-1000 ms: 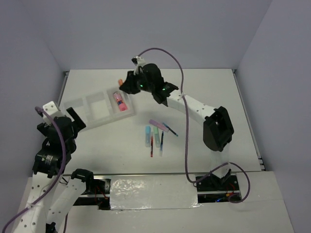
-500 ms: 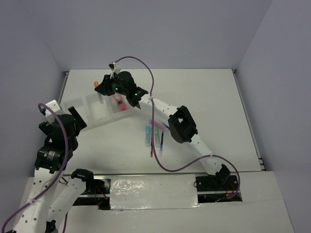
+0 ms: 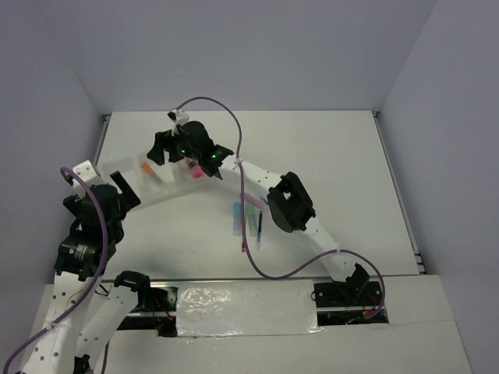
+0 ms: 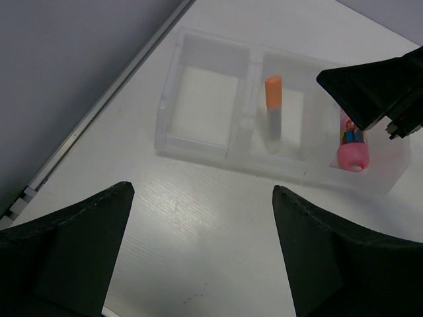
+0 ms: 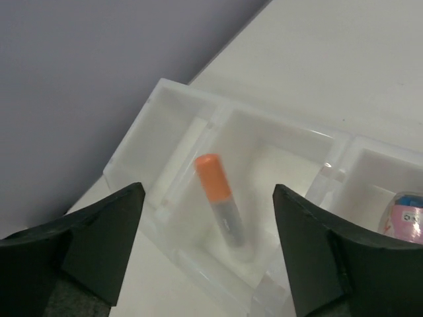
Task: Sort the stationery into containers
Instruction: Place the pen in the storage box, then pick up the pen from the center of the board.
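Note:
The translucent white tray (image 3: 118, 168) lies at the back left, three compartments in a row. An orange highlighter (image 5: 221, 201) leans inside the middle compartment (image 4: 273, 105), cap up, touching neither finger. My right gripper (image 5: 208, 190) hangs open just above it (image 3: 161, 148). A pink-red marker (image 4: 350, 148) lies in the right compartment (image 3: 192, 167). The left compartment (image 4: 205, 99) holds nothing. My left gripper (image 4: 203, 190) is open over bare table in front of the tray (image 3: 123, 191). Blue (image 3: 236, 218), green (image 3: 251, 212) and lilac (image 3: 251, 199) highlighters lie mid-table with a red pen (image 3: 243, 238) and a dark pen (image 3: 259, 226).
The right arm's forearm (image 3: 284, 201) stretches over the loose items and hides part of them. The purple cable (image 3: 234, 128) loops above the tray. The back wall runs close behind the tray.
My right gripper carried the orange highlighter left from over the right compartment to the middle one and opened. The highlighter now rests in the middle compartment. The left arm barely moved.

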